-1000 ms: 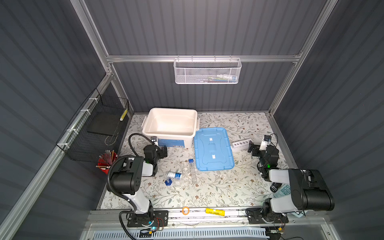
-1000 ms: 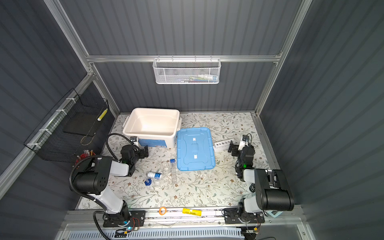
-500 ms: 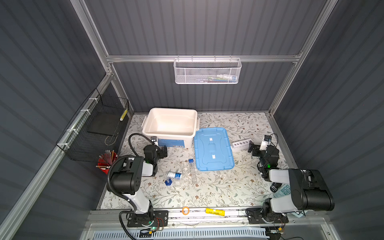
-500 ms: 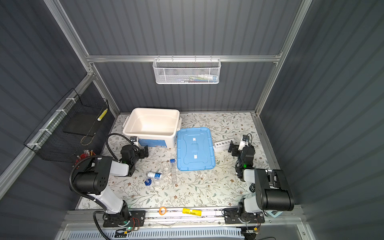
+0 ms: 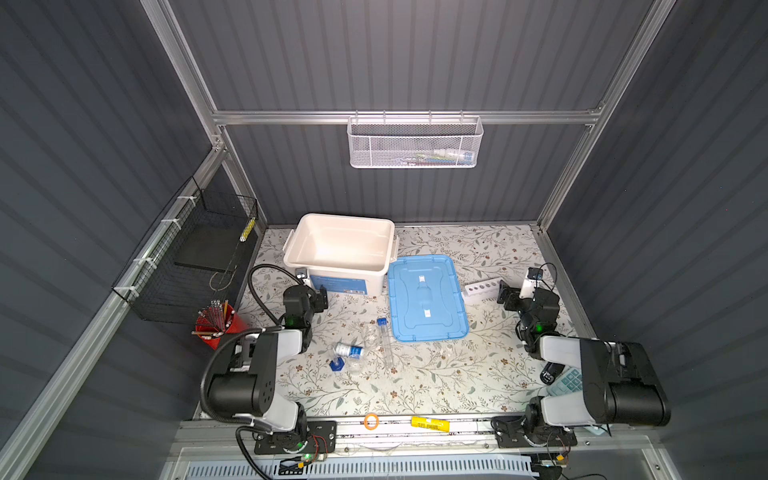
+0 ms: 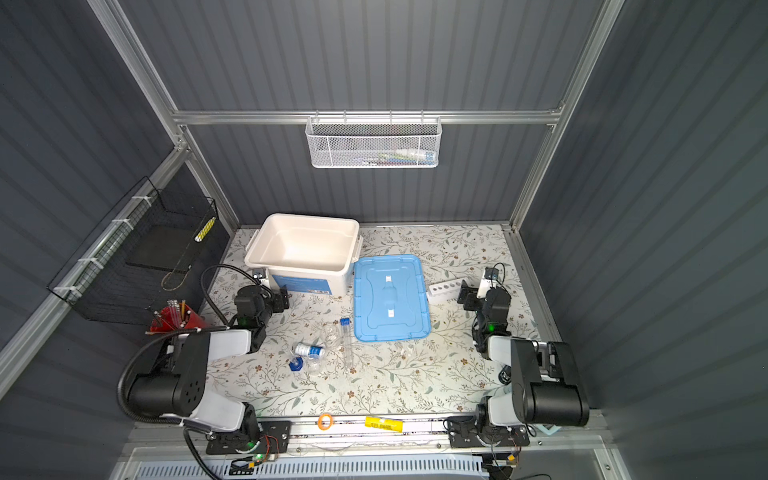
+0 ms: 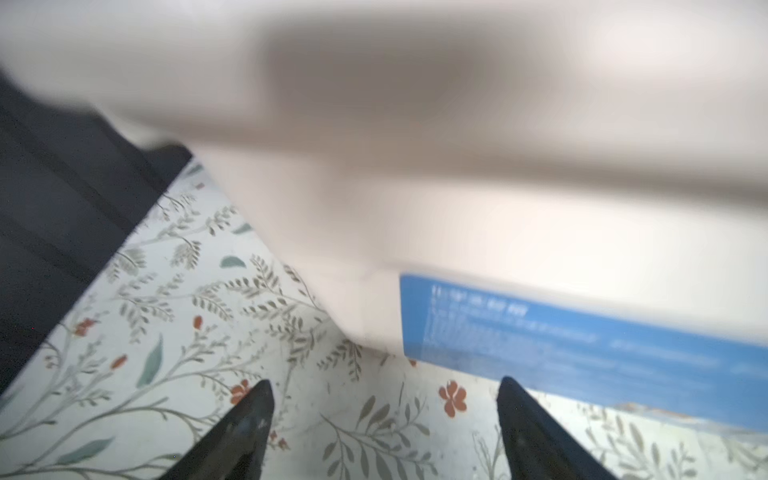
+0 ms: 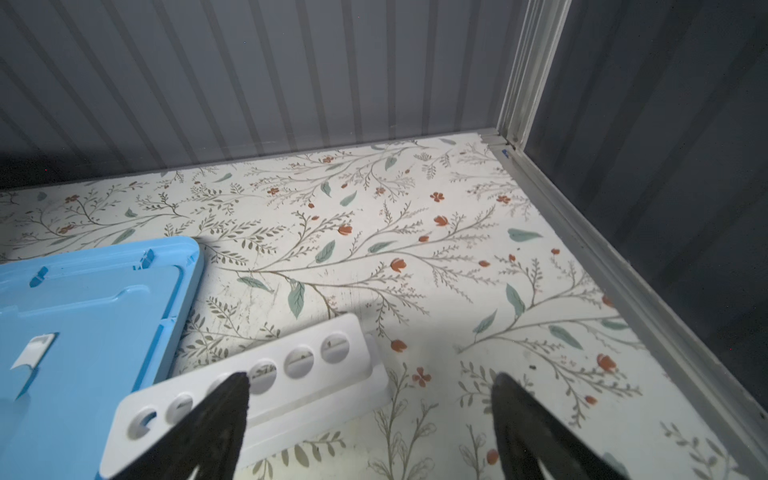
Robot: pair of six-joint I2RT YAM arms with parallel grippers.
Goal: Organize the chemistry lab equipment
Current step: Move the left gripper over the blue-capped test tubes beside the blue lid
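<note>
The lab equipment lies on the floral mat. In both top views a blue-capped long tube [image 5: 385, 341] [image 6: 347, 341], a white blue-labelled bottle [image 5: 349, 351] [image 6: 309, 350], a clear round flask [image 5: 371, 334] and a cylinder on a blue hexagonal base [image 5: 336, 365] cluster at front centre. A white holed rack [image 5: 482, 286] [image 8: 299, 374] lies right of the blue lid [image 5: 426, 297]. My left gripper [image 5: 321, 296] [image 7: 384, 386] is open and empty, low beside the white bin [image 5: 340, 220] [image 7: 457, 208]. My right gripper [image 5: 508, 297] [image 8: 371, 378] is open, just right of the rack's end.
A red cup of sticks [image 5: 216, 328] stands at the left edge and a pale blue calculator [image 5: 567, 382] lies under the right arm. A black wire basket [image 5: 187, 257] hangs on the left wall and a white mesh basket [image 5: 415, 143] on the back wall. Small clear vessels [image 5: 444, 353] lie front of the lid.
</note>
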